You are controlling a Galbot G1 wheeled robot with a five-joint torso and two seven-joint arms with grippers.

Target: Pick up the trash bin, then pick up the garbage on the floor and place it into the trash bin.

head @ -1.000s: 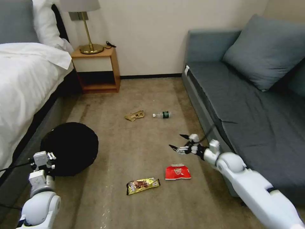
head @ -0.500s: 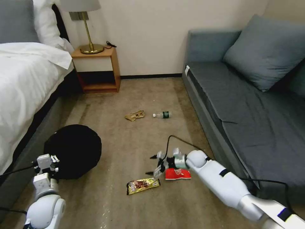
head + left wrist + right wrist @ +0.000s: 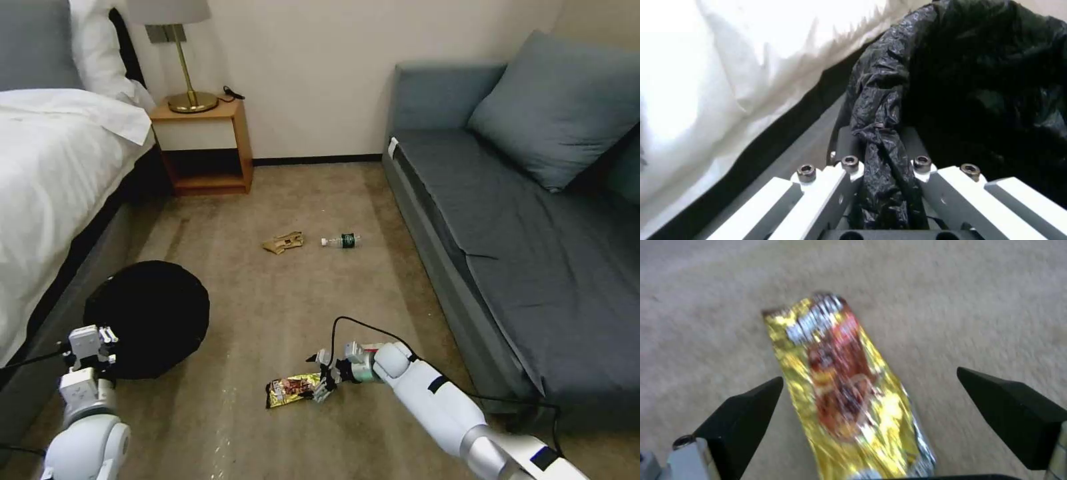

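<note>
So the bin part looks sorted: the left tool (image 3: 100,340) at the lower left of the head view is clenched on the crinkly black liner at the rim of the trash bin (image 3: 150,313), and the left wrist view shows a fold of that bag (image 3: 882,146) pinched right between its fingers. The bin sits left of centre in the frame, close beside the bed (image 3: 53,180).

Now it's garbage time. The right tool (image 3: 319,377) is down low in the bottom middle of the head view, spread wide with nothing in it, right over the near end of the gold candy wrapper (image 3: 291,390). In the right wrist view the wrapper (image 3: 840,380) lies between the two black fingertips (image 3: 744,406), which straddle it without touching it as far as can be told.

The tan paper wrapper (image 3: 283,242) and the little bottle (image 3: 341,240) lie mid-frame on the carpet, well apart from all this.

Next move probably calls for dropping the last bit onto the carpet and closing across the flat foil. Tricky, since a thin wrapper can slide or slip out of the pinch.
</note>
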